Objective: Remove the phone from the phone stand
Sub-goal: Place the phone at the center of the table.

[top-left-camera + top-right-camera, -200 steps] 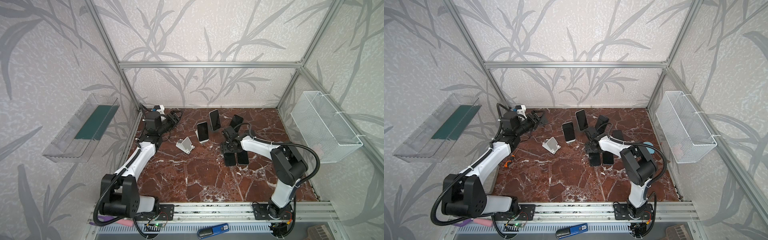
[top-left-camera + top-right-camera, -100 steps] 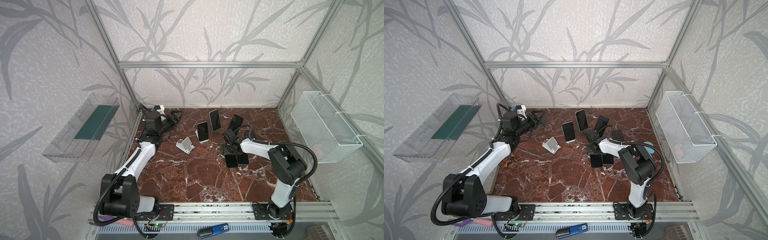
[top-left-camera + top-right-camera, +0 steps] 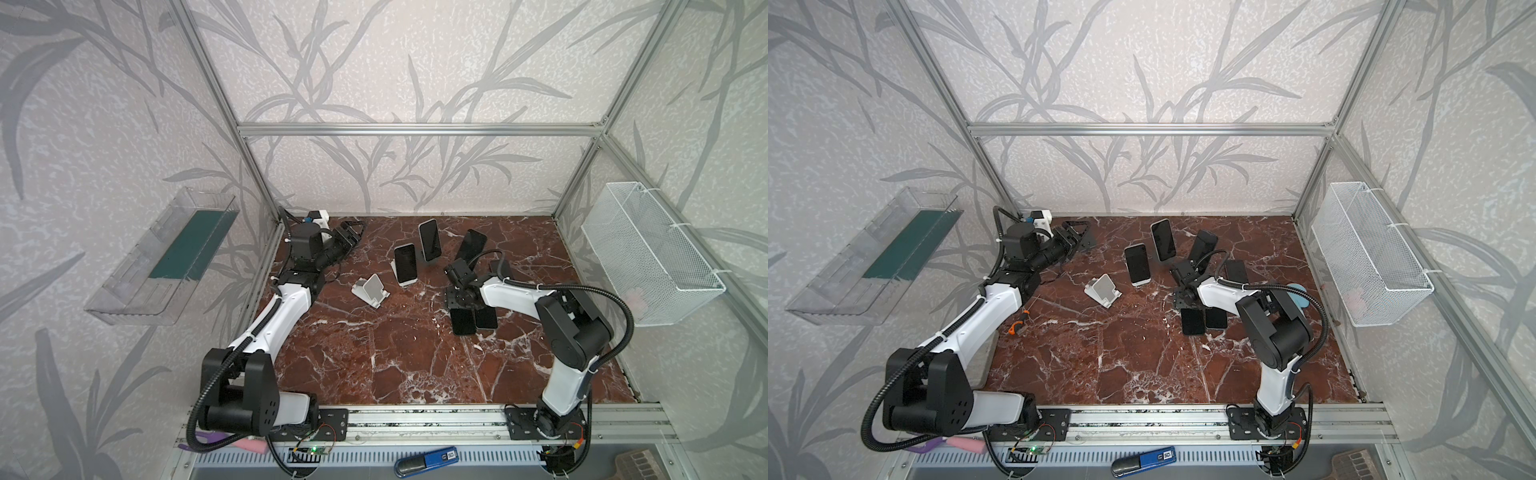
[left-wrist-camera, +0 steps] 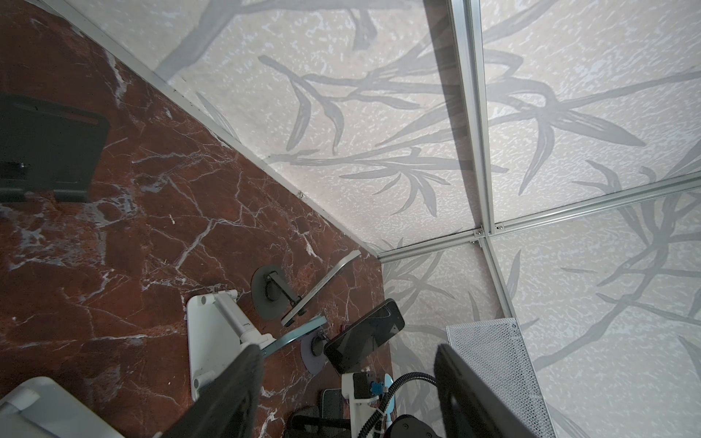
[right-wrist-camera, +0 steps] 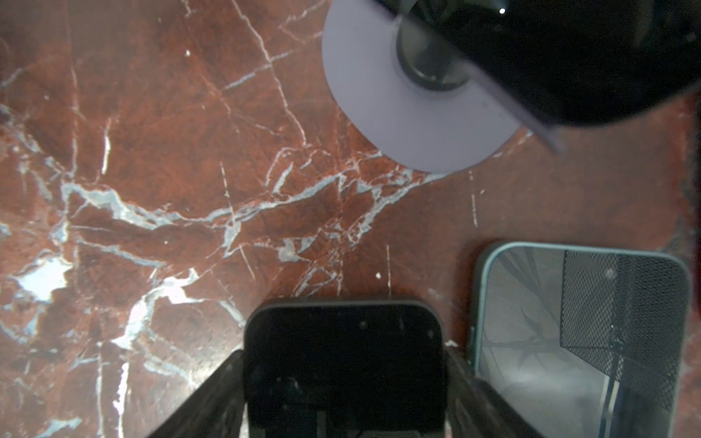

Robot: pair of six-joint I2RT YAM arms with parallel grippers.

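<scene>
Three phones lean on stands at the back in both top views: a white-rimmed phone (image 3: pixel 405 262), a taller phone (image 3: pixel 429 240) and a dark phone (image 3: pixel 471 245) on a lilac stand (image 5: pixel 409 113). A black phone (image 5: pixel 343 341) lies flat on the marble beside a teal-rimmed phone (image 5: pixel 580 333). My right gripper (image 5: pixel 343 354) straddles the black phone's far end (image 3: pixel 462 321), a finger against each long side. My left gripper (image 4: pixel 349 379) hangs open and empty at the back left (image 3: pixel 347 237).
An empty white stand (image 3: pixel 371 290) sits left of centre, and a dark stand (image 4: pixel 49 151) stands near the left gripper. Another phone (image 3: pixel 500 268) lies behind the right arm. A wire basket (image 3: pixel 648 253) hangs on the right wall and a clear tray (image 3: pixel 166 257) on the left wall.
The right wrist has shifted slightly over the black phone, which has slid slightly toward the front right, still flat. The left arm has not moved.
</scene>
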